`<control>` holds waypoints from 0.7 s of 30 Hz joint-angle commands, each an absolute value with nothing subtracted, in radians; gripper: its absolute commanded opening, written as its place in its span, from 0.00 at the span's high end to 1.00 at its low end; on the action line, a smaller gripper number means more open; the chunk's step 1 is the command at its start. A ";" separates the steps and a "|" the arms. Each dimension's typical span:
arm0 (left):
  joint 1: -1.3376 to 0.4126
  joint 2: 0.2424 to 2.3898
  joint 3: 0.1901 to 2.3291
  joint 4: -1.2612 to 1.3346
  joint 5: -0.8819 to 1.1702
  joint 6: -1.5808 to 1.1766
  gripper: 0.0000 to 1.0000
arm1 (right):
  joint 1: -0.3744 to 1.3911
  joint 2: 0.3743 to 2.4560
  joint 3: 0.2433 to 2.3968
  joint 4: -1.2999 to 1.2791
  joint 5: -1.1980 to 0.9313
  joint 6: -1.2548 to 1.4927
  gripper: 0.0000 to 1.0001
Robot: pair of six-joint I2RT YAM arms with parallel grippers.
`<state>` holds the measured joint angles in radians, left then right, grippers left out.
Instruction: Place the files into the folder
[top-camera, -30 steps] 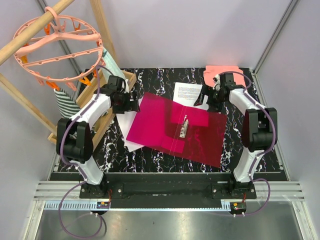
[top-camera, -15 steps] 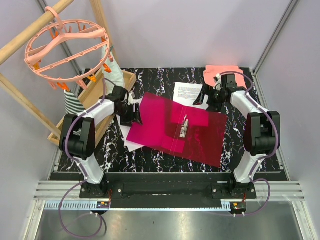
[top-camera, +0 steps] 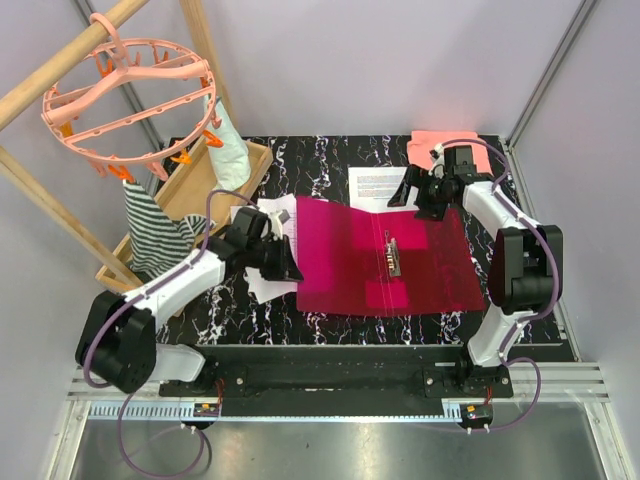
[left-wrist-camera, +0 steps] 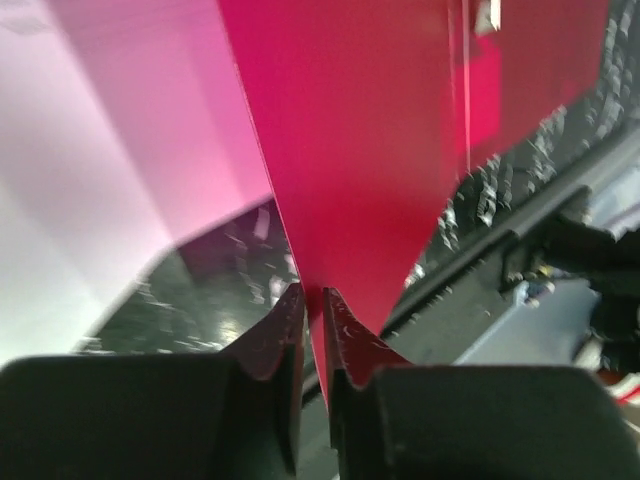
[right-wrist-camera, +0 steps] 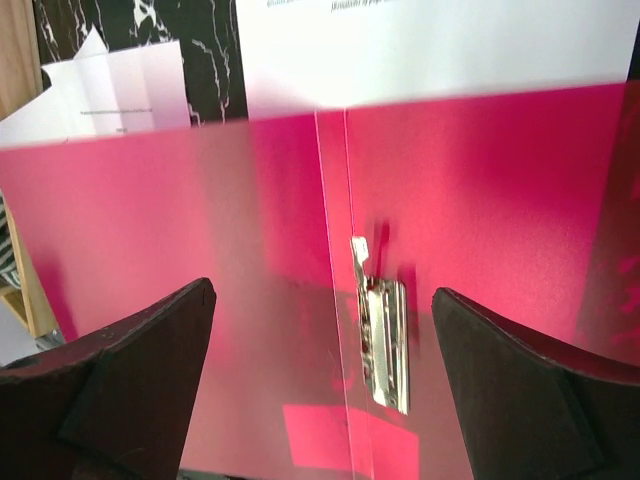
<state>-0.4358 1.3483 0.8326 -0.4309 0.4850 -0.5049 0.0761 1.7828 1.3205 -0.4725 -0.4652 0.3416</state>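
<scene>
The crimson folder [top-camera: 400, 260] lies open on the black marble table, its metal clip [top-camera: 392, 258] along the spine. My left gripper [top-camera: 287, 268] is shut on the near left corner of the translucent cover; in the left wrist view its jaws [left-wrist-camera: 312, 296] pinch the folder [left-wrist-camera: 360, 130] edge. My right gripper [top-camera: 420, 194] hovers open over the folder's far edge with nothing between its fingers. In its wrist view, the clip [right-wrist-camera: 381, 342] lies below the open gripper [right-wrist-camera: 322, 292]. One of the files [top-camera: 377, 184] lies partly under the folder's far edge, and more files [top-camera: 262, 222] lie under its left side.
A salmon-pink folded cloth [top-camera: 440, 146] lies at the back right, behind the right gripper. A wooden rack [top-camera: 195, 190] with a striped cloth [top-camera: 150, 228] stands at the left. A pink ring hanger [top-camera: 125, 90] hangs above it.
My left gripper moved nearer along the folder's left edge and shut on its corner. The folder turned and slid right, now lying squarer to the table. The right gripper barely moved.
</scene>
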 commanded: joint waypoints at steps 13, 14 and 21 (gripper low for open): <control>-0.572 1.114 0.904 -0.602 0.244 -0.539 0.17 | 0.074 2.129 1.758 -0.598 -0.270 0.134 0.00; -0.566 1.127 0.955 -0.627 0.221 -0.520 0.15 | 0.075 2.147 1.775 -0.606 -0.273 0.121 0.00; -0.566 1.397 1.284 -0.414 0.299 -0.544 0.21 | 0.075 2.224 1.832 -0.632 -0.198 0.092 0.00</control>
